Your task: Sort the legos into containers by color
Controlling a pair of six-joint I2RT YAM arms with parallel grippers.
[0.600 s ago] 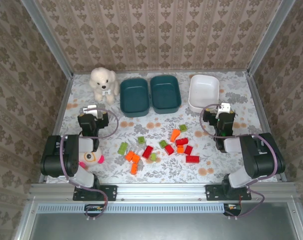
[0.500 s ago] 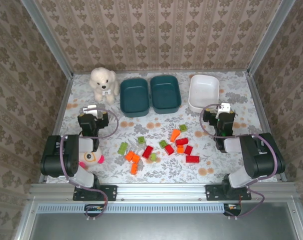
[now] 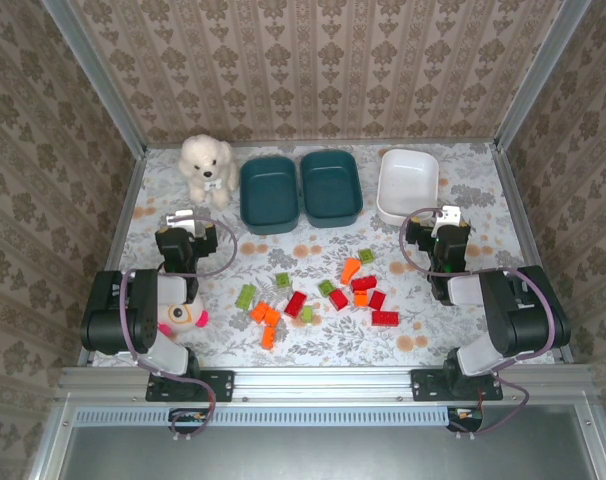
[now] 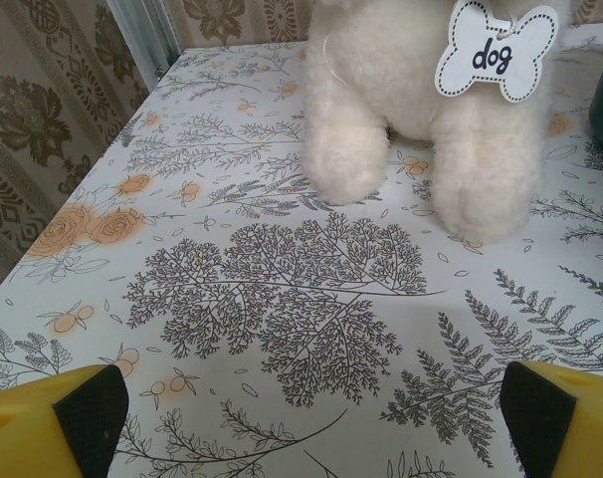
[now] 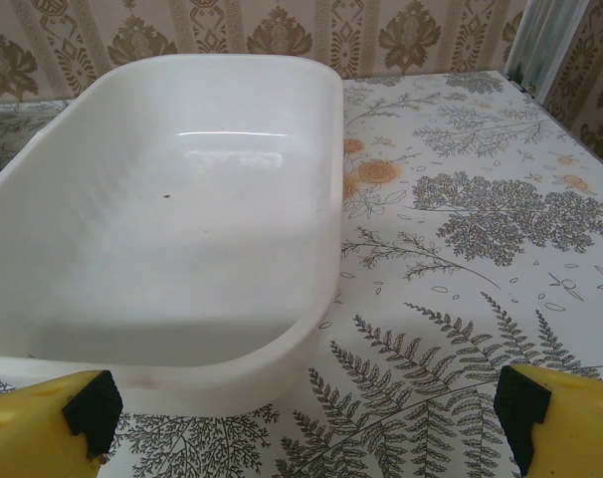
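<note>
Several red, orange and light green legos lie scattered mid-table, among them a red one [image 3: 295,304], an orange one [image 3: 350,270] and a green one [image 3: 245,296]. At the back stand two dark teal containers [image 3: 268,195] [image 3: 330,187] and a white one [image 3: 408,185], all empty. My left gripper [image 3: 188,222] is open over bare tablecloth, left of the legos, its fingertips [image 4: 91,418] wide apart. My right gripper [image 3: 441,220] is open too, just in front of the white container [image 5: 182,219], which it does not touch.
A white plush dog [image 3: 205,168] with a "dog" tag [image 4: 496,48] sits back left, right ahead of my left gripper. A second small plush toy [image 3: 180,316] lies by the left arm's base. Metal rails and patterned walls close the table in.
</note>
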